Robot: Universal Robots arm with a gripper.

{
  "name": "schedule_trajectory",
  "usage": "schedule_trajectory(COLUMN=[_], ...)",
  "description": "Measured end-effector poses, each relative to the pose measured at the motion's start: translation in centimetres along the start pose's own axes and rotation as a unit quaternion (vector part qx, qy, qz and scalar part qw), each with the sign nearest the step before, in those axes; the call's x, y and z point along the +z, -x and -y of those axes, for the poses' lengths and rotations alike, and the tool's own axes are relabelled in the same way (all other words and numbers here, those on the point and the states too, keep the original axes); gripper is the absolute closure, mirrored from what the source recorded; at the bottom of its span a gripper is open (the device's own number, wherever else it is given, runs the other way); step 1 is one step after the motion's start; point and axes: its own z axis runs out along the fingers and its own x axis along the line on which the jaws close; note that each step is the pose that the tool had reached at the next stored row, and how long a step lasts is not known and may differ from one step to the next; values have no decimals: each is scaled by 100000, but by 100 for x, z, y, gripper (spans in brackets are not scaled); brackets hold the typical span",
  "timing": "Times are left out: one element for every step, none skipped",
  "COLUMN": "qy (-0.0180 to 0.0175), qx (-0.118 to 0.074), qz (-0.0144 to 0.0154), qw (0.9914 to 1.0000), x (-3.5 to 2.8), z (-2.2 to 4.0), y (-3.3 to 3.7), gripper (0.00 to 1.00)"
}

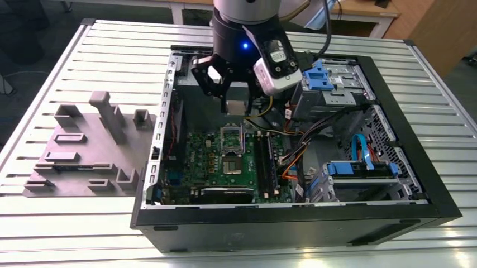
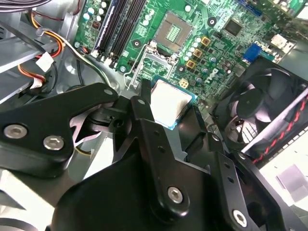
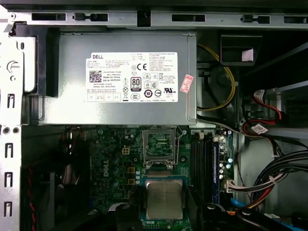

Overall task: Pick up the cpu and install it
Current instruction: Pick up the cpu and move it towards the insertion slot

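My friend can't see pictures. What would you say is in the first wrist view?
A gripper holds the cpu, a small silver square, over a green motherboard inside a computer case. Beside it is a silver metal frame, then a big grey box with a white label.

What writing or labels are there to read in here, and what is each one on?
White label on the power supply: small print, logos and barcodes, too small to read reliably.
Pink sticker at that label's edge: blurred.
Motherboard lettering: too small.
The cpu held in the gripper: no legible print.
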Motion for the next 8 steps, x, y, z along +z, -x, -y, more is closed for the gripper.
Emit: schedule_trajectory(qy=[2, -1, -7, -10, -9, -3, -2, -2], qx=[-2, -2, 0, 0, -1, -2, -7, -13], qz=[0, -1, -4, -6, -4, -1, -1, -2], qw=[100000, 100000, 100000, 100000, 100000, 100000, 100000, 100000], x=[18, 37, 54, 72, 90, 108, 127, 144], z=[1, 2, 3, 4, 5, 6, 11, 19], y=[0, 0, -1, -1, -1, -1, 0, 0], gripper=[53, 53, 53, 53, 53, 53, 53, 53])
